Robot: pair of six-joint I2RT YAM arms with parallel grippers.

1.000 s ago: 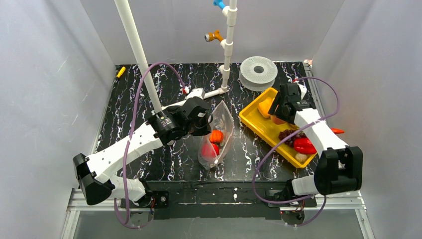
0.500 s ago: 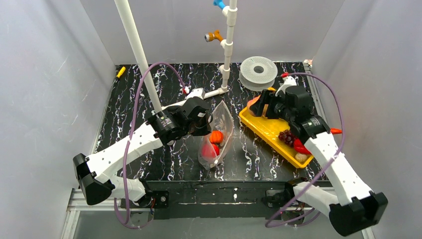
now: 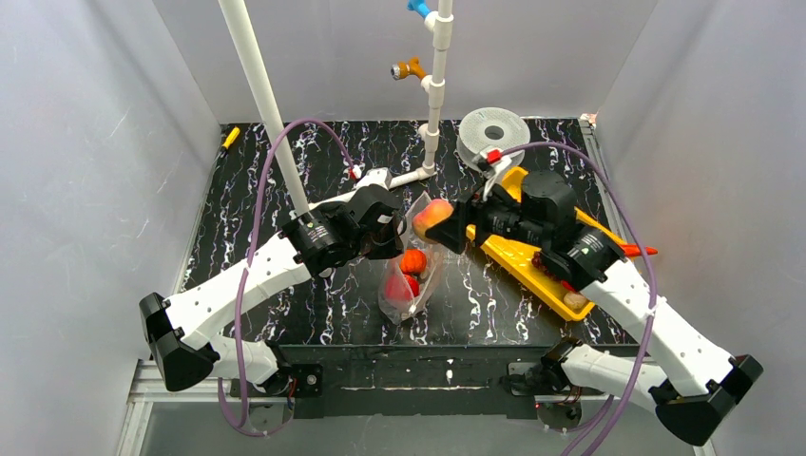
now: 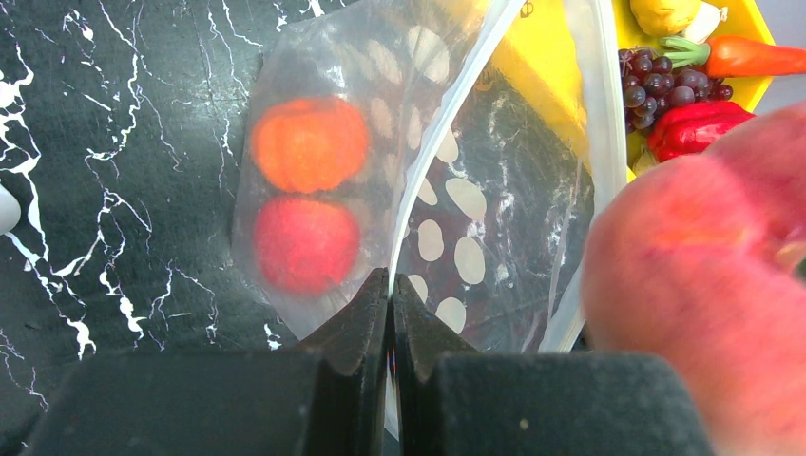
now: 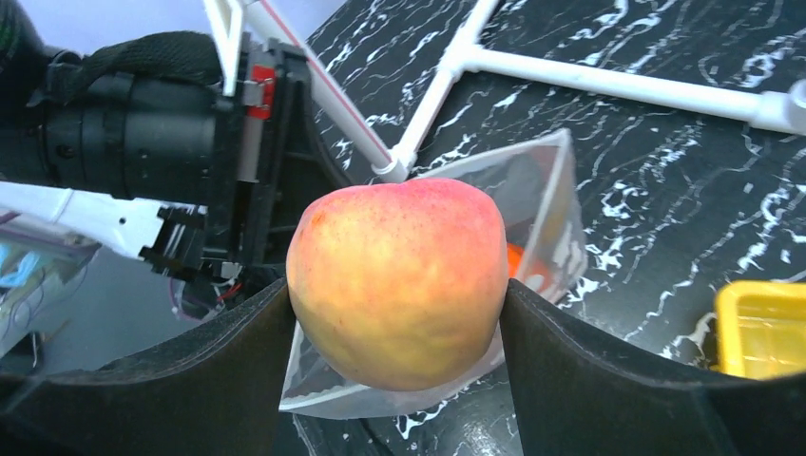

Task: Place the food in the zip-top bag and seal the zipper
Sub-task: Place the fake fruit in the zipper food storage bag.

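The clear dotted zip-top bag (image 3: 415, 271) lies mid-table with an orange food (image 3: 412, 259) and a red food (image 3: 399, 288) inside. My left gripper (image 4: 391, 285) is shut on the whitish zipper strip (image 4: 447, 142) at the bag's mouth and holds it up. My right gripper (image 5: 394, 294) is shut on a peach (image 5: 397, 280) and holds it just above the open mouth, next to the left gripper (image 3: 390, 233). The peach also shows in the top view (image 3: 432, 216). Grapes (image 4: 661, 81) and a red pepper (image 4: 699, 128) lie on the yellow tray (image 3: 518, 256).
A slanted white PVC pipe (image 3: 257, 85) and an upright pipe stand (image 3: 435, 95) rise behind the bag. A white filament spool (image 3: 492, 138) sits at the back right. The tray lies under the right arm. White walls enclose the table.
My right arm has swung left from the tray, carrying the peach to just above the bag's mouth. My left gripper and the bag have not moved.
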